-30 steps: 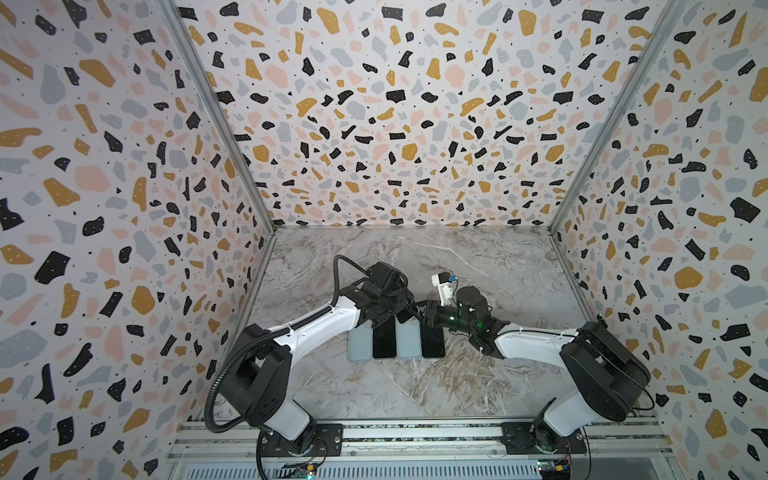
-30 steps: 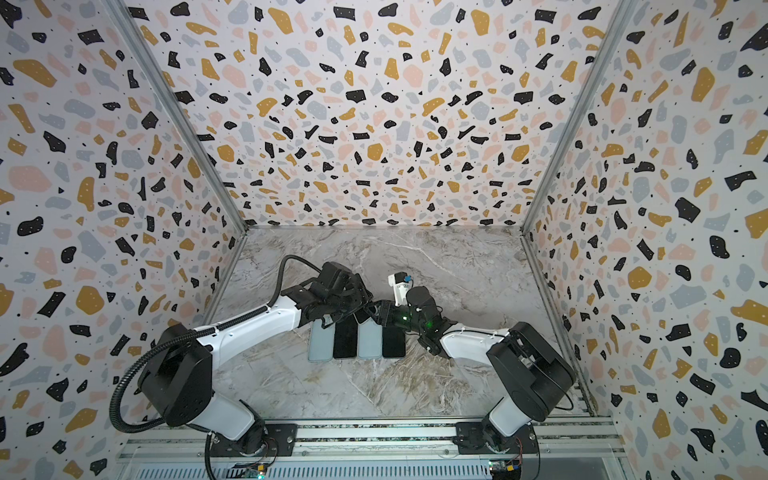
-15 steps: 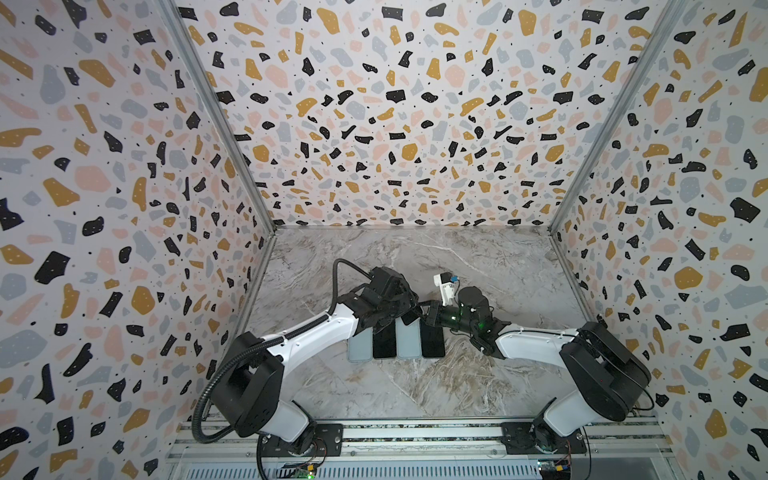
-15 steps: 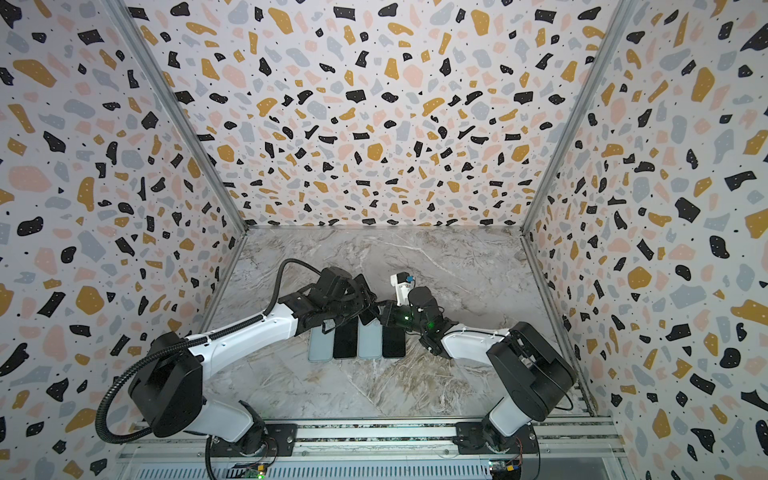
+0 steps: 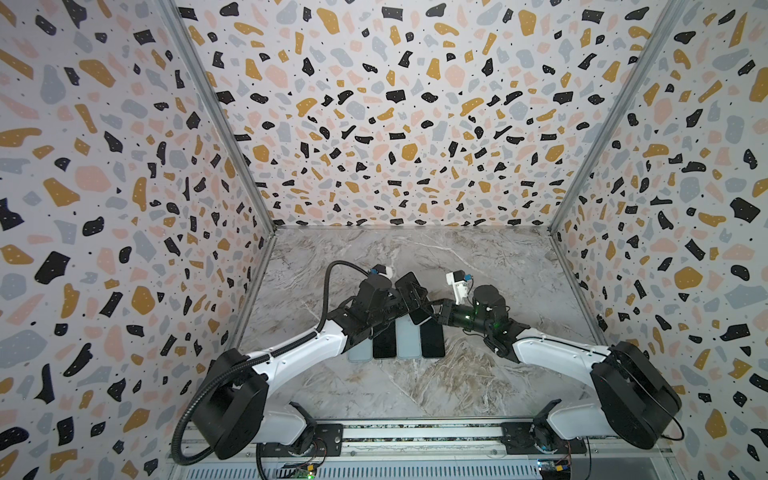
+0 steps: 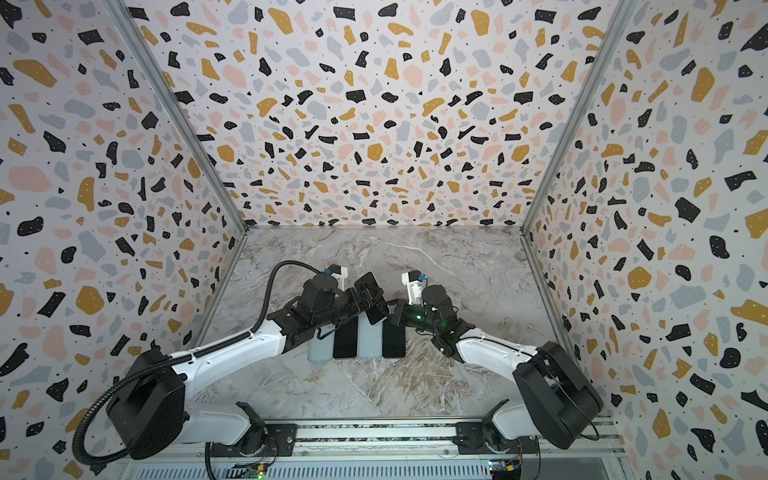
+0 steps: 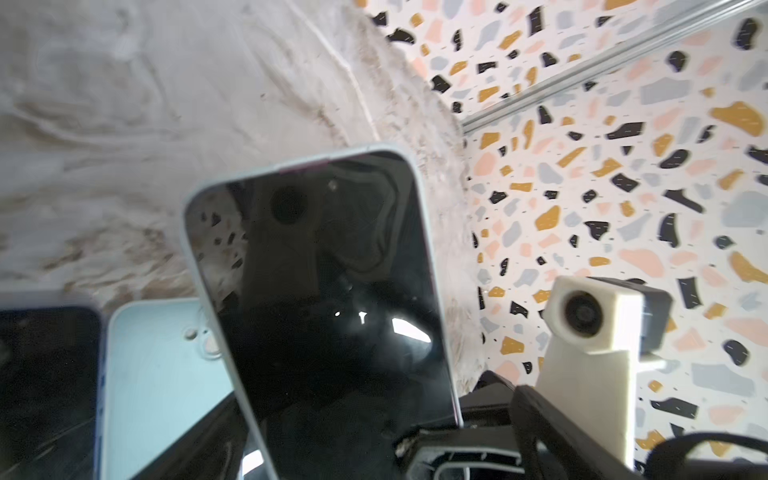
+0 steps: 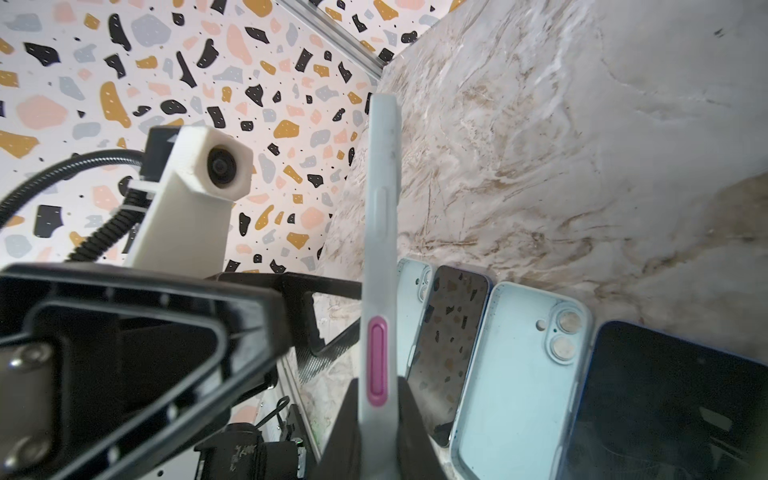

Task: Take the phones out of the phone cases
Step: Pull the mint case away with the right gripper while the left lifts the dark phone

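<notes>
In both top views the right gripper point(image 5: 432, 309) point(image 6: 388, 309) is clamped on the lower end of the phone case point(image 5: 417, 315) point(image 6: 375, 315). The case stands tilted up off the marble table point(image 5: 415, 386) point(image 6: 374, 386). The left gripper point(image 5: 411, 297) point(image 6: 368, 297) meets it from the opposite side, higher up the case than the right fingers. Below both sets of fingers, a row of two pale cases point(image 5: 408, 343) point(image 6: 369, 343) and two dark phones point(image 5: 432, 343) point(image 6: 393, 343) lies flat, side by side and touching.

In the left wrist view the phone point(image 7: 324, 291) faces the camera with its dark screen. It is framed all round by the pale rim of the case, so it sits inside the case. The left fingers themselves show as dark, blurred shapes at the bottom, on both sides of the phone. Beyond the phone one pale case point(image 7: 162, 374) and one dark phone point(image 7: 45, 374) lie on the table.

In the right wrist view the case point(image 8: 380, 208) is edge-on, with its pink side button point(image 8: 377, 359) just above the right fingers point(image 8: 411, 428). These fingers pinch the case from both faces. The left fingers point(image 8: 324, 289) are spread wide, with table showing between them. They reach up to one face of the case, and I cannot tell whether they touch it. On the other side of the right fingers the row lies on the table.
</notes>
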Robot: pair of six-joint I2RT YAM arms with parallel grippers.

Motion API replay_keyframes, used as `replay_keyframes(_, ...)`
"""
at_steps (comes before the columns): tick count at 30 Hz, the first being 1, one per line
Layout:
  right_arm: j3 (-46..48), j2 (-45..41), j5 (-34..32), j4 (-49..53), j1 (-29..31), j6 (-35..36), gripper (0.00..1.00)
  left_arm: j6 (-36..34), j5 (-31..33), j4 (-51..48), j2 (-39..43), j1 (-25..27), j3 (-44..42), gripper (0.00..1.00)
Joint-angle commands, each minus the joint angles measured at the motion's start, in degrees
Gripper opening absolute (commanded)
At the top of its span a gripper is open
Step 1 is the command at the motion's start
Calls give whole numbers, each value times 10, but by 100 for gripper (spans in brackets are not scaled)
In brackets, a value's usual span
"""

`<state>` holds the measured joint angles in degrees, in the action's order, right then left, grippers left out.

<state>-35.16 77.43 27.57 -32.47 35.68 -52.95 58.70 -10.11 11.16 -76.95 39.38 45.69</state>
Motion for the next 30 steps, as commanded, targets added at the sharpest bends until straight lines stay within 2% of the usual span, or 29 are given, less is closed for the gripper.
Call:
replay_keyframes(1, -5, -60, 58, -1, -27, -14, 0, -31, -24, 162, 28, -7, -42, 100)
replay_keyframes(8, -11, -124, 136, 20, -84, -34, 0, -13, -94, 386, 17, -22, -100, 100)
replay_keyframes(13, -13, -148, 167, 33, -104, -38, 0, 88, -161, 627, -33, -54, -139, 100)
replay_keyframes(16, -9, -158, 176, 31, -112, -45, 0, 135, -188, 728, -67, -59, -142, 100)
replay_keyframes(19, -5, -158, 188, 12, -114, -56, 0, 175, -209, 796, -108, -59, -136, 98)
replay_keyframes(23, -3, -159, 194, 2, -113, -64, 0, 230, -217, 884, -163, -59, -128, 90)
replay_keyframes(30, 5, -161, 194, -11, -114, -72, 0, 265, -212, 938, -210, -59, -119, 73)
